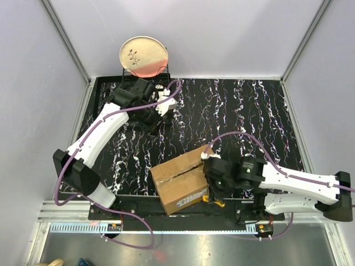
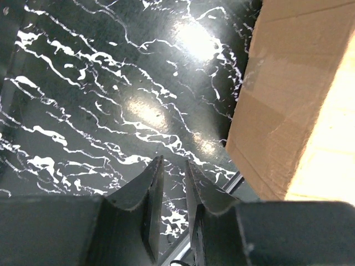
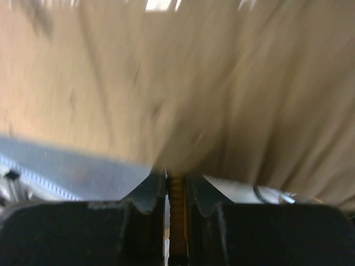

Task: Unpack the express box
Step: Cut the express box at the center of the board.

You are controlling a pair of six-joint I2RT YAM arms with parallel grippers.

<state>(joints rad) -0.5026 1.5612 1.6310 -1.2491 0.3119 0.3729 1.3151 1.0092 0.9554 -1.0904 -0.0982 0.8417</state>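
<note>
The express box [image 1: 180, 183] is a brown cardboard carton lying tilted at the table's near edge, with a seam across its closed top. My right gripper [image 1: 209, 185] is at the box's right side. In the right wrist view the right gripper [image 3: 176, 178] is shut on a yellow-handled tool by the box [image 3: 177, 83], which fills that view, blurred. My left gripper [image 1: 150, 122] is over the left half of the table, apart from the box. In the left wrist view the left gripper [image 2: 173, 166] is empty, its jaws nearly together above the table, with the box [image 2: 283, 111] at the right.
A black marbled table top [image 1: 249, 111] is enclosed by grey walls. A round plate [image 1: 144, 55] stands in a black wire rack at the back left, just behind the left arm. A metal rail [image 1: 166, 221] runs along the near edge by the arm bases.
</note>
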